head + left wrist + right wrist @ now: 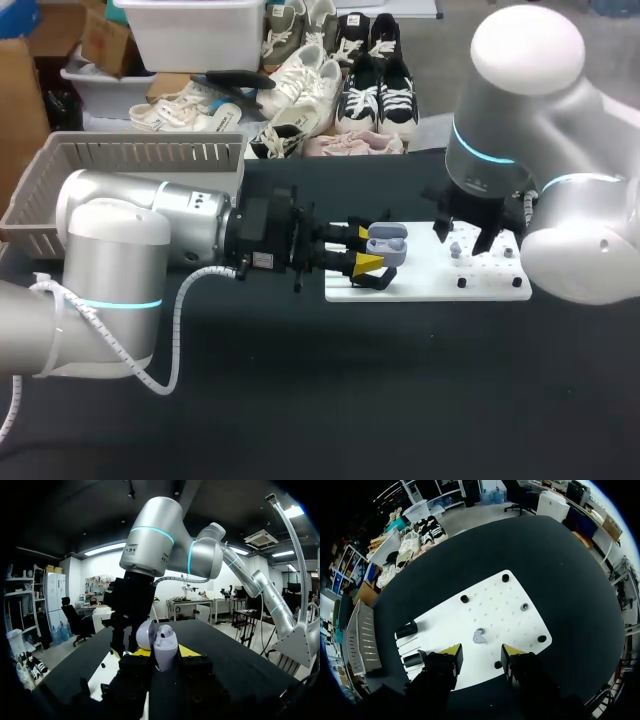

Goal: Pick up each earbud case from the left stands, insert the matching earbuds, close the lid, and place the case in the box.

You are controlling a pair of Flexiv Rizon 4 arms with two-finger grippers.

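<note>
We show the left gripper clamped on the earbud case, its 2 yellow fingertips pressing the case from opposite sides. The case is pale grey-blue with rounded corners. Its lid is hinged open and stands up beside the body, on the left in the left wrist view. An earbud already sits in it.

Just ahead of these jaws lies the white board, flat on the black table. The case hangs over the board's near edge.

The right arm stands directly ahead of the left jaws, while the case and the left fingers block most of the board from the left wrist view. The right gripper hangs above the board with its 2 fingers apart and holding nothing.

Ahead of the gap between these fingers, 1 grey earbud rests on the board, apart from both tips. Beyond it we see 4 black pegs near the board's corners and 1 small grey peg. Beside 1 finger of the right gripper stand 2 black stands.

Farthest off, well apart from both grippers, a slatted basket sits at the table's far corner.
</note>
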